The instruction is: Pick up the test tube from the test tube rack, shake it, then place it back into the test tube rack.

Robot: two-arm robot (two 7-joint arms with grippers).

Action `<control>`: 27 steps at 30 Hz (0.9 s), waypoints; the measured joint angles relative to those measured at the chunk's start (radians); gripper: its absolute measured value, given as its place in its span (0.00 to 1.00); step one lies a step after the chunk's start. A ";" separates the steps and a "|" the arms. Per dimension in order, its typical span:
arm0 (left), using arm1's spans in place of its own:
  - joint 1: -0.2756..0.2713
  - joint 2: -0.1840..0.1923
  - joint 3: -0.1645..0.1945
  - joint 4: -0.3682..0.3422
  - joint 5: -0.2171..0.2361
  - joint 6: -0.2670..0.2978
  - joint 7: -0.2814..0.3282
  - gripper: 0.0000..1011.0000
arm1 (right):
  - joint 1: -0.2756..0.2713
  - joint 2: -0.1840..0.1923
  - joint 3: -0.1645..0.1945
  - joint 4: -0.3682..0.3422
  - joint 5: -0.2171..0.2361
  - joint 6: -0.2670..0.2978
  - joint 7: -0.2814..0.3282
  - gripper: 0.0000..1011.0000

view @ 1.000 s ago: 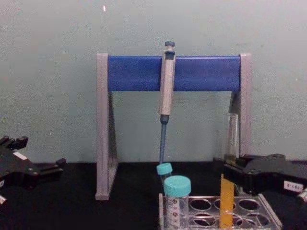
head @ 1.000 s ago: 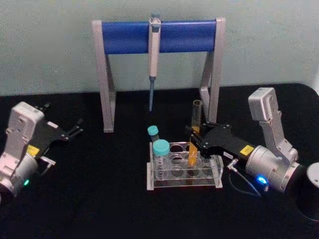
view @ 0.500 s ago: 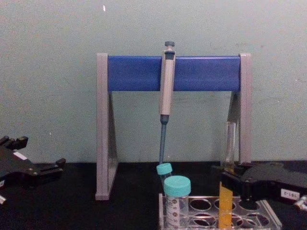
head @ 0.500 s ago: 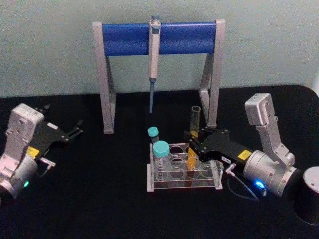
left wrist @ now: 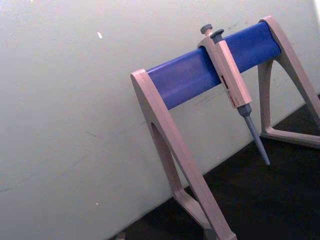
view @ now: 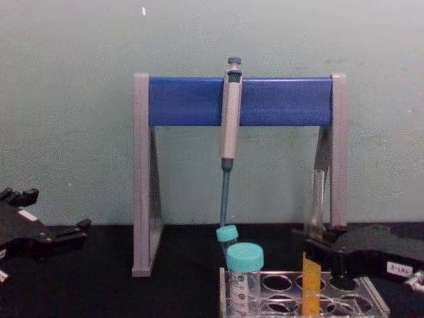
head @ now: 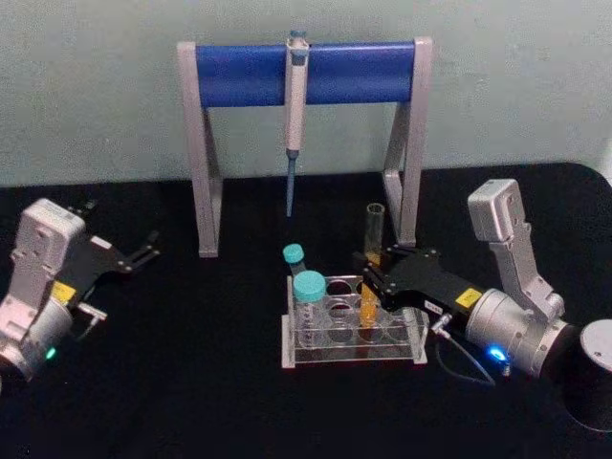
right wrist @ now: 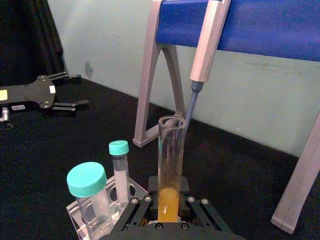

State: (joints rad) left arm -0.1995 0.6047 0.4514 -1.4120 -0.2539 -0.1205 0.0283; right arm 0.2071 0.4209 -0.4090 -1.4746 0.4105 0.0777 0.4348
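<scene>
test tube (head: 370,256) lowered, upright in rack (head: 352,328)

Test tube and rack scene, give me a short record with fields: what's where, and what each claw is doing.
test tube: upright, orange-yellow liquid in its lower part, lower end down in the rack
test tube rack: clear plastic, on the black table, in front of the pipette stand
right claw: closed around the test tube just above the rack
left claw: parked at the table's left, fingers apart, holding nothing
teal-capped tubes: two, at the rack's left end
pipette: hangs from the pipette stand's blue bar
</scene>
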 joint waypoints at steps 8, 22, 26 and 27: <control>0.000 0.000 0.000 0.000 0.000 0.000 0.000 0.99 | 0.000 0.001 0.000 -0.001 0.000 0.000 0.000 0.22; 0.000 0.000 0.000 0.000 0.000 0.000 0.000 0.99 | 0.000 0.001 0.001 -0.002 0.001 0.000 0.001 0.63; 0.000 0.000 0.000 0.000 0.000 0.000 0.000 0.99 | 0.000 0.001 0.001 -0.002 0.001 0.000 0.001 0.75; 0.000 0.000 0.000 0.000 0.000 0.000 0.000 0.99 | 0.000 0.001 0.001 -0.002 0.001 0.000 0.001 0.79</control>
State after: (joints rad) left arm -0.1995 0.6047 0.4514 -1.4120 -0.2539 -0.1205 0.0283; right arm 0.2070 0.4222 -0.4081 -1.4767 0.4118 0.0776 0.4362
